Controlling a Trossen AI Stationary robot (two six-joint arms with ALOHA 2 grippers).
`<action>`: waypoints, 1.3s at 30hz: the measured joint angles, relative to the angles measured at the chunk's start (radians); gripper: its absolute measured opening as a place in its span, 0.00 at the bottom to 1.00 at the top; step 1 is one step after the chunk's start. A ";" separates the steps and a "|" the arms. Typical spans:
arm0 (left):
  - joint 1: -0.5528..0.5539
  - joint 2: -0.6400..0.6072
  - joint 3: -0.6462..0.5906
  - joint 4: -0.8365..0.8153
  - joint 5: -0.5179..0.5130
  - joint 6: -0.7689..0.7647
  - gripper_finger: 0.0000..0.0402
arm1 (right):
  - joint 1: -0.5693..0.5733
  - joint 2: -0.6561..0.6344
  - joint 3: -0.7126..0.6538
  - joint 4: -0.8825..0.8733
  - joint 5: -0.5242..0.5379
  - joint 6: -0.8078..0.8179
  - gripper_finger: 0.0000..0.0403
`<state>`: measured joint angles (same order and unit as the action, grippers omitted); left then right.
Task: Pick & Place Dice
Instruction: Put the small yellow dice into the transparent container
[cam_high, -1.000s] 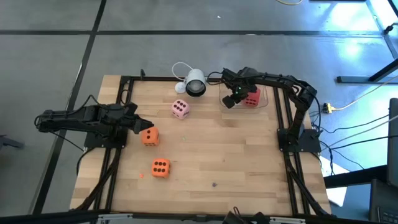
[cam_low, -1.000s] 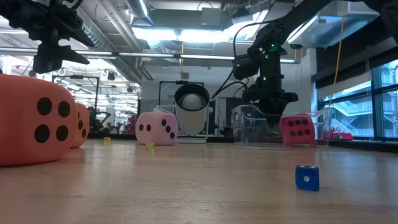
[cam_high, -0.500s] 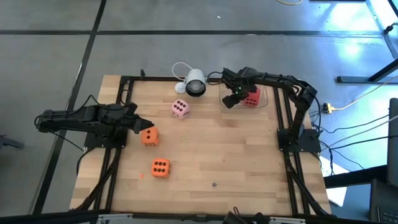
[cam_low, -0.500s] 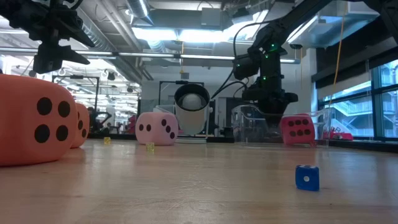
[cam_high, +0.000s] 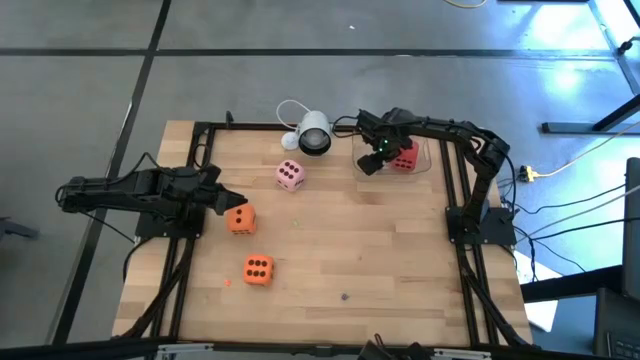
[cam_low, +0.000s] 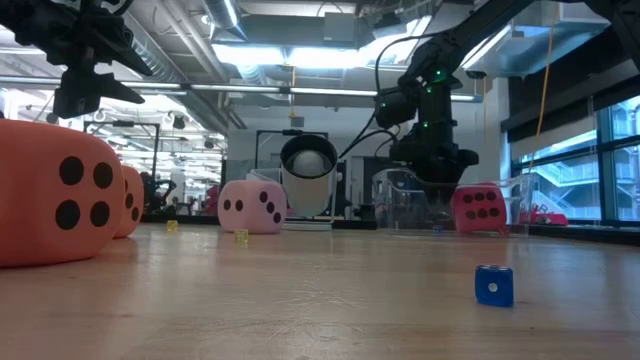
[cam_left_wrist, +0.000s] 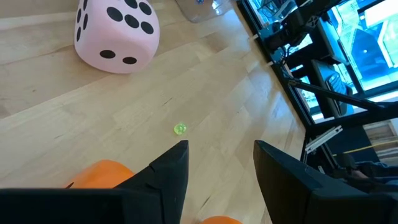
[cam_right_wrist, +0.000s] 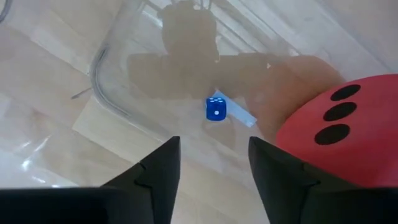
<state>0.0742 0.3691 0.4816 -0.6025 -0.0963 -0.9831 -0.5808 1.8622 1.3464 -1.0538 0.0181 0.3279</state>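
Observation:
A red die (cam_high: 404, 157) sits in a clear container (cam_high: 428, 152) at the table's far right. My right gripper (cam_high: 372, 160) hangs over that container, pointing down and open. Between its fingers in the right wrist view (cam_right_wrist: 214, 155), a tiny blue die (cam_right_wrist: 216, 109) lies on the container floor beside the red die (cam_right_wrist: 339, 134). The pink die (cam_high: 290, 175) and two orange dice (cam_high: 240, 218) (cam_high: 258, 269) rest on the wood. My left gripper (cam_high: 218, 197) waits open just left of the nearer-to-it orange die, touching nothing.
A white round camera (cam_high: 313, 135) with its cable stands at the far edge between the pink die and the container. Another tiny blue die (cam_low: 493, 285) lies on the table near the front, and a small green bit (cam_left_wrist: 180, 129) lies ahead of my left gripper. Black frame rails run along both sides.
My right gripper has opened its fingers while staying in place over the clear container. The left arm and the big dice have kept still.

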 joint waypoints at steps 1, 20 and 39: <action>0.000 0.000 0.000 0.000 0.000 0.000 0.43 | 0.000 0.000 0.000 0.000 0.000 0.000 0.49; 0.000 0.000 0.000 0.049 -0.006 0.024 0.43 | 0.153 -0.290 -0.001 -0.013 0.112 -0.040 0.43; 0.000 0.267 0.016 0.285 0.141 0.214 0.43 | 0.745 -0.467 0.000 -0.035 0.122 0.335 0.43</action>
<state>0.0741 0.6364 0.4972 -0.3173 0.0448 -0.7694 0.1645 1.3952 1.3464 -1.0885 0.1402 0.6625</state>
